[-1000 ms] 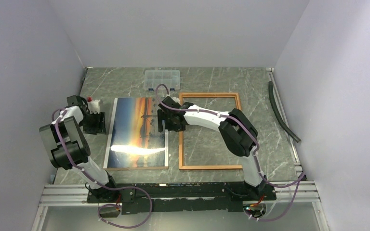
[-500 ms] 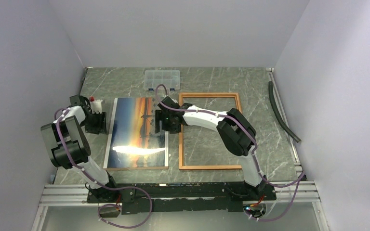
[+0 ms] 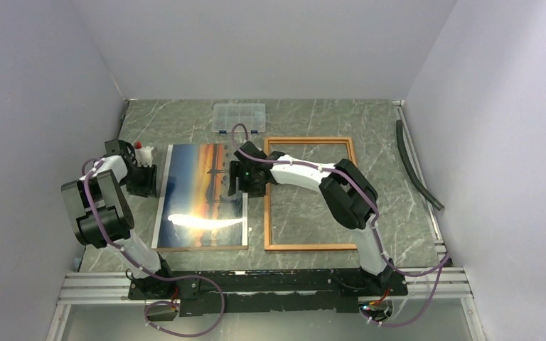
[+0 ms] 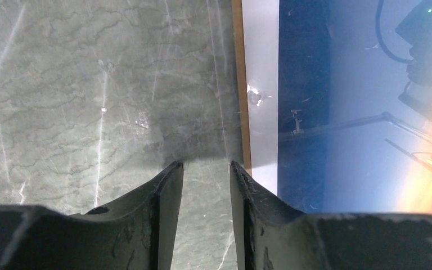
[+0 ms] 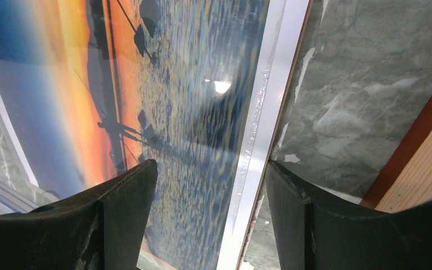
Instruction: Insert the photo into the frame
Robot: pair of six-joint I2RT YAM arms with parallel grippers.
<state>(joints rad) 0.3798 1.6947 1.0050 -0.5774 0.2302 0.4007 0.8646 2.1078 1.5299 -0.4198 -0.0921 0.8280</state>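
Right gripper (image 5: 208,169): jaws well apart and holding nothing. One finger hangs over the picture, the other over bare table, with the photo's white right border between them.
Left gripper (image 4: 205,166): jaws parted by a narrow gap with nothing in it, low over the table just outside the photo's left edge.
Photo (image 3: 202,195): face up and flat on a brown backing board (image 4: 239,84), glare across its near half. It lies left of the frame, close to it but not touching.
Frame (image 3: 309,141): flat on the table and unfilled, with marble showing through its opening.
Step in hand, as I read it: getting hold of the print by its two long edges — nothing is lifted yet.
How I'd fly it: pinch only the white border, catch the sheet rather than the board under it, then raise both sides evenly so the glossy sheet doesn't buckle.
Risk: a finger skating off the gloss, or the board coming up too.
Surface: green-grey marbled tabletop (image 3: 398,213) — smooth, with little purchase for sliding a finger under.
Room: pale walls on three sides, a clear compartment box (image 3: 239,118) at the far edge and a dark hose (image 3: 416,170) along the right.
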